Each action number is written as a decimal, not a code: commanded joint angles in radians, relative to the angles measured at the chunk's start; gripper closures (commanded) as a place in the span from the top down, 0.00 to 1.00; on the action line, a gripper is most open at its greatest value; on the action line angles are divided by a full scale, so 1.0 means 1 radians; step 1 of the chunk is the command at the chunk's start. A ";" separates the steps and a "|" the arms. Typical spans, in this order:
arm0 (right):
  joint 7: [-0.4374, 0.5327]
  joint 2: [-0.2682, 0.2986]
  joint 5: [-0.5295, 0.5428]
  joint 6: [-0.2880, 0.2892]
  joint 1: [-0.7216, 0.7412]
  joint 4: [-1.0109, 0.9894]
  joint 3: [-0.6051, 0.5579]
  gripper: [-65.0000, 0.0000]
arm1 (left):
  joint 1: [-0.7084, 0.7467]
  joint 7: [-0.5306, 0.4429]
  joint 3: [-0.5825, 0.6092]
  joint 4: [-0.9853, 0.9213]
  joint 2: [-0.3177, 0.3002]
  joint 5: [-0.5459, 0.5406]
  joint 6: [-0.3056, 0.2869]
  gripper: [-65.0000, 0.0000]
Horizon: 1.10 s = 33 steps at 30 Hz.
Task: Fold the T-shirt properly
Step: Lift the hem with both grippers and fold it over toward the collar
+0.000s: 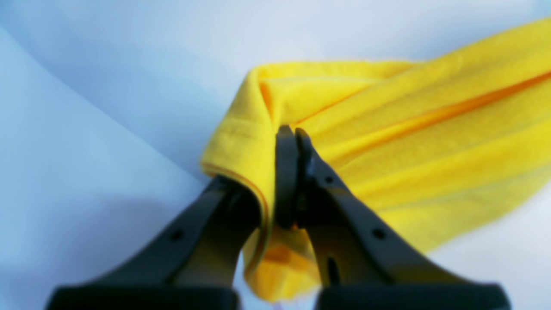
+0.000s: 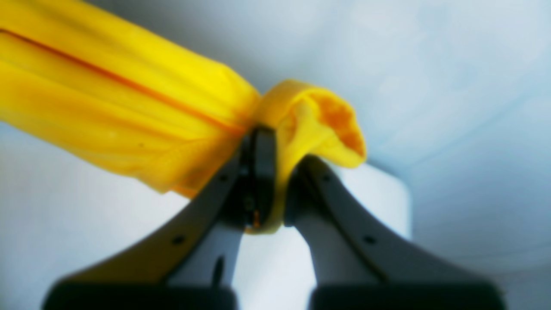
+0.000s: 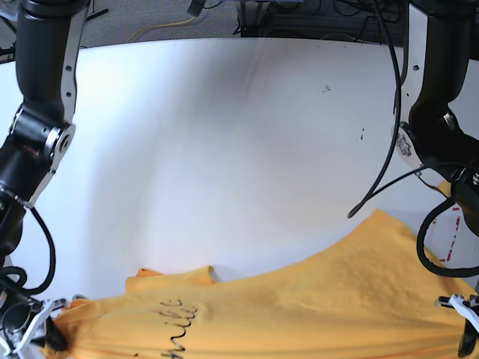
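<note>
**A:** T-shirt, the plain orange-yellow soft cloth one [image 3: 359, 284], is stretched between both arms along the near edge of the white table [image 3: 224, 134], most of it hanging in the air. Left gripper [image 1: 292, 181] is clenched on a bunched hemmed edge; right gripper [image 2: 275, 189] is clamped on a rolled wad of fabric.

**B:** Risks?

**A:** Both pinches sit near the cloth's edge, so a hard pull apart could slip one out (right looks worse, fabric curls out past the fingers). Uneven lift would skew the fold line. Black script marking [image 3: 176, 318] sits near the right arm's end, wrinkled there already.

**B:** Obstructions?

**A:** Black cables [image 3: 385, 149] hang by the left arm and could snag on a wide swing. Red-marked tag [image 3: 453, 235] lies just beyond the shirt's edge. Far table is bare apart from a few small dark specks [image 3: 327, 89].
</note>
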 commanded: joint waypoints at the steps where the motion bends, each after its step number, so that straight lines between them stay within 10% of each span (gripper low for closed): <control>1: -0.002 0.023 0.005 -0.005 -0.041 0.057 0.036 0.00 | 0.019 0.004 -0.007 0.028 -0.018 0.010 0.002 0.00; 14: -0.002 -0.008 0.112 -0.005 -0.566 0.235 0.176 0.00 | 0.502 0.072 -0.007 0.175 -0.039 -0.240 0.002 0.00; 33: -0.002 -0.034 0.321 -0.005 -1.009 0.258 0.276 0.00 | 1.013 -0.020 -0.122 0.167 -0.041 -0.242 0.002 0.00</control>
